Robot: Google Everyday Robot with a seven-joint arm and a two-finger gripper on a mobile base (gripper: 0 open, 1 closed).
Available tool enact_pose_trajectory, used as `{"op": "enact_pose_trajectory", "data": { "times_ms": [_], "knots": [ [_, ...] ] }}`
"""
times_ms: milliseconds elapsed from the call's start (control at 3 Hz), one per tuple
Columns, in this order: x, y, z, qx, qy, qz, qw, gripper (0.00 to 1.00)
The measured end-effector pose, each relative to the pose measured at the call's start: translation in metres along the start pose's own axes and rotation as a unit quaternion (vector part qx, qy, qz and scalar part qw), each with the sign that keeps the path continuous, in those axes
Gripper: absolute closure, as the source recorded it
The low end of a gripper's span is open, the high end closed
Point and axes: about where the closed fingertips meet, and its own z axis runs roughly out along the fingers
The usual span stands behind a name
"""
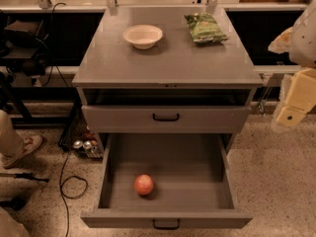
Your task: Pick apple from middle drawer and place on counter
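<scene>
The apple, small, round and reddish-pink, lies on the floor of the middle drawer, left of centre and near the front. This lowest drawer is pulled fully out, its black bar handle on the front panel. The counter is the flat grey cabinet top above. My gripper, cream-coloured, hangs at the right edge of the camera view, beside the cabinet's right side above the counter's height. It is well to the right of the apple and above it, and holds nothing that I can see.
A white bowl and a green snack bag sit at the back of the counter. The upper drawer is slightly open. A person's leg and shoe, cables and cans are on the speckled floor at left.
</scene>
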Motion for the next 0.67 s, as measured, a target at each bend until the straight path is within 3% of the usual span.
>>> {"op": "enact_pose_trajectory", "data": {
  "times_ms": [333, 667],
  "knots": [
    [-0.001, 0.0, 0.0, 0.001, -0.002, 0.001, 1.0, 0.0],
    [-0.005, 0.01, 0.024, -0.018, -0.025, 0.008, 0.9995, 0.0]
  ]
}}
